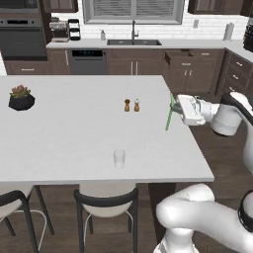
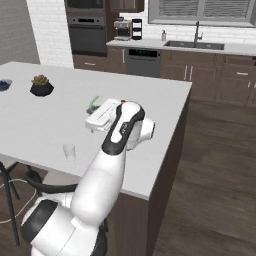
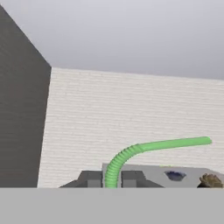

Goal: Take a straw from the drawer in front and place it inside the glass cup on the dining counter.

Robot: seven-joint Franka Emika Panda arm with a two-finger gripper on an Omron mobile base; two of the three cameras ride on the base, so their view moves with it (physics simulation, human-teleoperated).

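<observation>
The white arm reaches forward, its wrist level. Its gripper (image 1: 173, 111) points sideways. The fingers (image 3: 92, 178) are clamped together.

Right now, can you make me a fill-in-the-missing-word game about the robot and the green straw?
1. The gripper is shut on a bendy straw whose colour is ____.
2. The glass cup stands on the dining counter and has ____ inside it.
3. Between the cup and the far edge of the counter stand two small ____.
4. The black pot holds a small ____.

Missing words: green; nothing; shakers; plant
</observation>
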